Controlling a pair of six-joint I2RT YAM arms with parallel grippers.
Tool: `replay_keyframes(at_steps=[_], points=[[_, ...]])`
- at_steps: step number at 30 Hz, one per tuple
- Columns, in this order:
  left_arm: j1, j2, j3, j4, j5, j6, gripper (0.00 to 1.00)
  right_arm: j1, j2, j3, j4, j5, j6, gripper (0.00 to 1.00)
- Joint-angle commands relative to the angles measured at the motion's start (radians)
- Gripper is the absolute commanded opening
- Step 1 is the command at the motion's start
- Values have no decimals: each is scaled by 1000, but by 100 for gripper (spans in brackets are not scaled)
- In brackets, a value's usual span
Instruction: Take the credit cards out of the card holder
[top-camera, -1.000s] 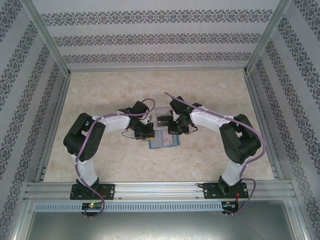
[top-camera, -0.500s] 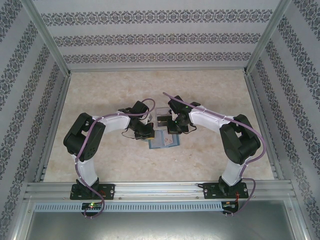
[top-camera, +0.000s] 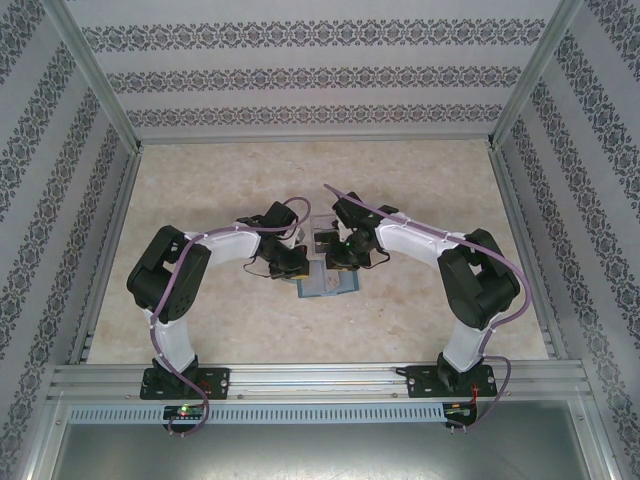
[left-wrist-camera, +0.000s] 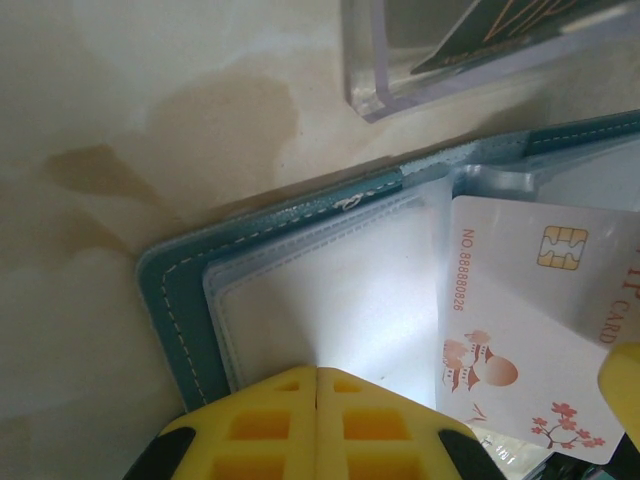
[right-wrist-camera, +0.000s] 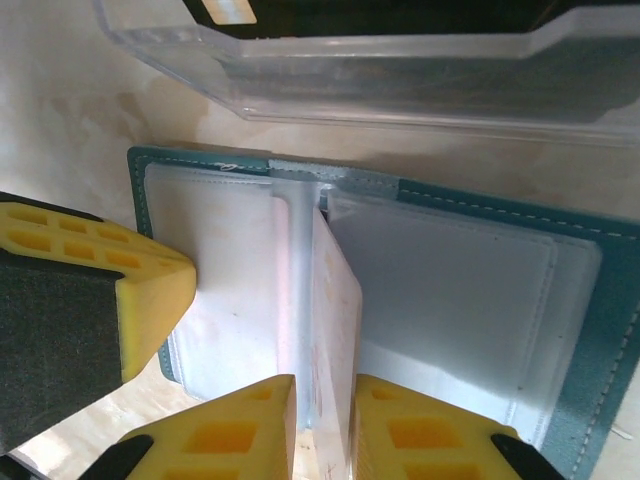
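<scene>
The teal card holder (top-camera: 325, 287) lies open on the table between both grippers. My left gripper (left-wrist-camera: 318, 370) is shut, its tips pressing down on the left clear sleeve of the card holder (left-wrist-camera: 180, 300). A white credit card (left-wrist-camera: 520, 340) with a gold chip stands up from the middle sleeves. My right gripper (right-wrist-camera: 325, 385) straddles that credit card (right-wrist-camera: 335, 300); its jaws are slightly parted, with a small gap on the left side. The left gripper's yellow fingers (right-wrist-camera: 150, 285) rest on the card holder (right-wrist-camera: 600, 330) to the left.
A clear plastic tray (top-camera: 322, 232) sits just beyond the holder, with a dark card (left-wrist-camera: 480, 30) lying in it. In the right wrist view the tray (right-wrist-camera: 400, 70) runs along the holder's far edge. Patterned walls and metal rails enclose the table.
My right gripper has shifted a little to the left over the holder and its jaws have parted slightly around the standing card. The left gripper has stayed put.
</scene>
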Motion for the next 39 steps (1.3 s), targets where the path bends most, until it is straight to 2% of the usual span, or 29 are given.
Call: replay_keyframes(at_steps=[1, 11, 18, 25, 39], points=[[-18, 38, 3, -69, -32, 21, 0, 8, -13, -12, 4, -26, 21, 23], [-18, 40, -2, -60, -28, 22, 0, 15, -35, -17, -19, -17, 30, 22], [-18, 39, -2, -59, -26, 23, 0, 15, -36, -12, -29, -8, 27, 14], [-18, 29, -1, -60, -25, 22, 0, 14, -39, -7, -35, 0, 24, 12], [-18, -63, 48, -101, -41, 25, 0, 14, -65, 14, -52, 13, -13, 8]])
